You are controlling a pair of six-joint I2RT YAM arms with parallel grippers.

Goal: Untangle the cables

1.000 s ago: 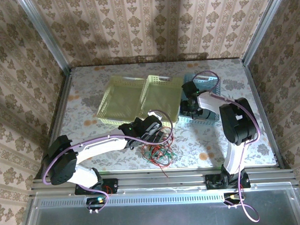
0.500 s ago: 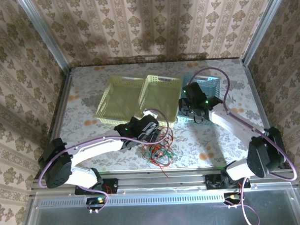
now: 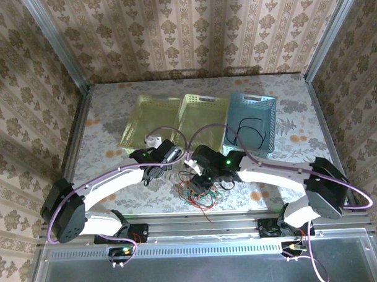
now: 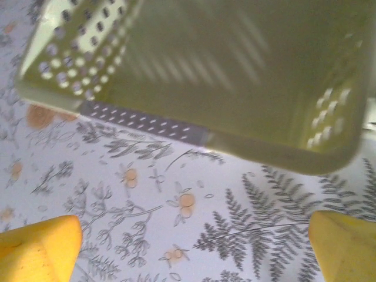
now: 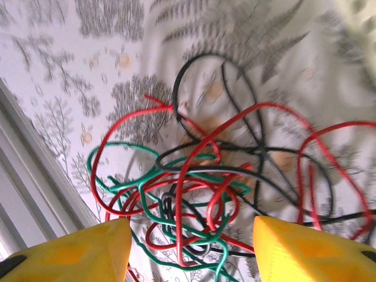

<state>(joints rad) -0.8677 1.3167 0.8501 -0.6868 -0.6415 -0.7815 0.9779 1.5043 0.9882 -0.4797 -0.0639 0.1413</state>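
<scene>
right gripper (image 5: 188,230) fingers apart above tangled red, green, black cables (image 5: 202,191), left gripper (image 4: 192,228) spread wide near yellow basket (image 4: 247,76)

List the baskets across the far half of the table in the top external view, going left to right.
left yellow basket → middle yellow basket → blue basket
</scene>
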